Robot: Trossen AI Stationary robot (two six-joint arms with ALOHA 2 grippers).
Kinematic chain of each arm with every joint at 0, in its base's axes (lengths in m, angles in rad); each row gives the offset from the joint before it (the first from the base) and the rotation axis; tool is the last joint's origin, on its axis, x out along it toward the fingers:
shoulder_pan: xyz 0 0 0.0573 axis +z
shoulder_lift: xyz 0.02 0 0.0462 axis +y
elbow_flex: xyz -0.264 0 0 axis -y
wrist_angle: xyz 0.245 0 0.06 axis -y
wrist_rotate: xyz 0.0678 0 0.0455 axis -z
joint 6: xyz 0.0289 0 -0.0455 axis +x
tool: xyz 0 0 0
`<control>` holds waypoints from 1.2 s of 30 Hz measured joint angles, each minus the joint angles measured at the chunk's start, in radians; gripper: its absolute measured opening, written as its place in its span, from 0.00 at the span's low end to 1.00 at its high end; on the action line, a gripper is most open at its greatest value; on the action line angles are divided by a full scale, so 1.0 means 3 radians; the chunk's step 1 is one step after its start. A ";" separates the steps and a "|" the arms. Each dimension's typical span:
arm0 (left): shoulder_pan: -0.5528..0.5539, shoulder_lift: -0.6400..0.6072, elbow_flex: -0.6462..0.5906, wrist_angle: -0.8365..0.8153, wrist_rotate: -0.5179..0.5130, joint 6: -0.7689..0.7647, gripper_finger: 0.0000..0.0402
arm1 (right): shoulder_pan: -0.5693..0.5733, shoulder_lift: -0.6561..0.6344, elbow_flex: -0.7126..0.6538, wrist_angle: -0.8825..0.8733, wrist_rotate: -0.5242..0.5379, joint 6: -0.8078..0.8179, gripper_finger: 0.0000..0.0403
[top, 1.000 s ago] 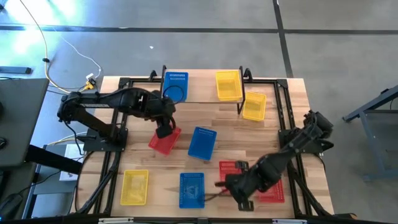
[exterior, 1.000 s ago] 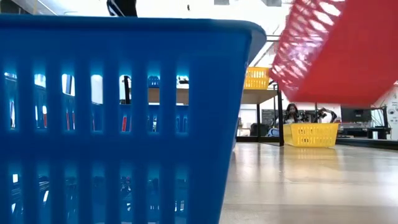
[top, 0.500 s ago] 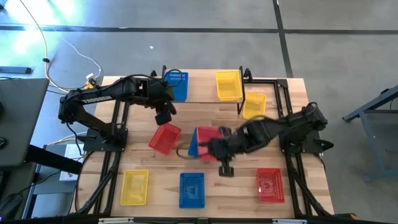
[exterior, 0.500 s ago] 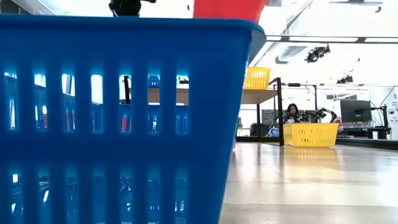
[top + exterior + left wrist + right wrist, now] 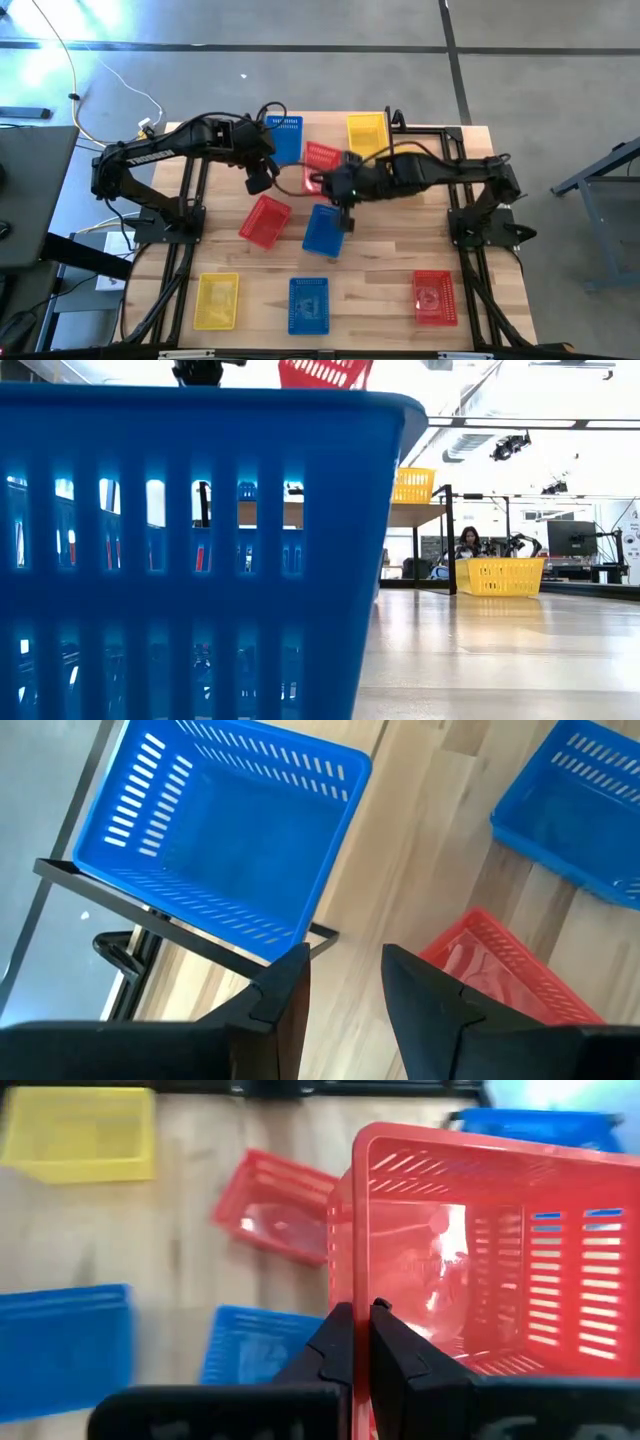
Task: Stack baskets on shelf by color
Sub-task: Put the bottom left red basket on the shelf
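The shelf [image 5: 322,128] stands at the table's far edge. On it rest a blue basket [image 5: 285,135] at its left end and a yellow basket [image 5: 367,135] at its right end. My right gripper [image 5: 328,178] is shut on a red basket [image 5: 322,157], held in the air just in front of the shelf's middle. My left gripper [image 5: 257,184] hangs open and empty [image 5: 345,990] above the table, between the shelved blue basket [image 5: 225,830] and a second red basket [image 5: 265,220] lying on the table. My right gripper pinches one wall of the red basket near its rim [image 5: 352,1295], with one finger inside the basket and one outside. The fingers slant down from the table's right side. The basket is lifted clear of the table and tilted, as the low view also shows [image 5: 322,372].
On the table lie a blue basket [image 5: 323,230] at the middle, and a yellow basket [image 5: 217,300], a blue basket [image 5: 308,305] and a red basket [image 5: 433,297] along the near edge. Another yellow basket [image 5: 500,575] sits right of the shelf. A person sits in the room behind.
My right gripper has swung from the table's near right toward the far edge and up, carrying the red basket to just in front of the shelf's middle. My left gripper has drawn back from the red basket on the table toward the far edge, still open.
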 joint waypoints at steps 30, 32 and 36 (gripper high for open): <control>0.0000 -0.0004 0.0000 -0.0210 -0.0015 -0.0158 0.29 | -0.0974 0.0536 -0.0009 -0.0003 0.0150 -0.1432 0.00; 0.0009 -0.0004 0.0000 -0.0248 -0.0045 -0.0182 0.29 | -0.0979 0.0574 -0.0009 -0.0018 0.0147 -0.1466 0.00; 0.0046 -0.0005 0.0000 -0.0288 -0.0091 -0.0181 0.29 | -0.1008 0.0604 -0.0009 -0.0034 0.0065 -0.1491 0.00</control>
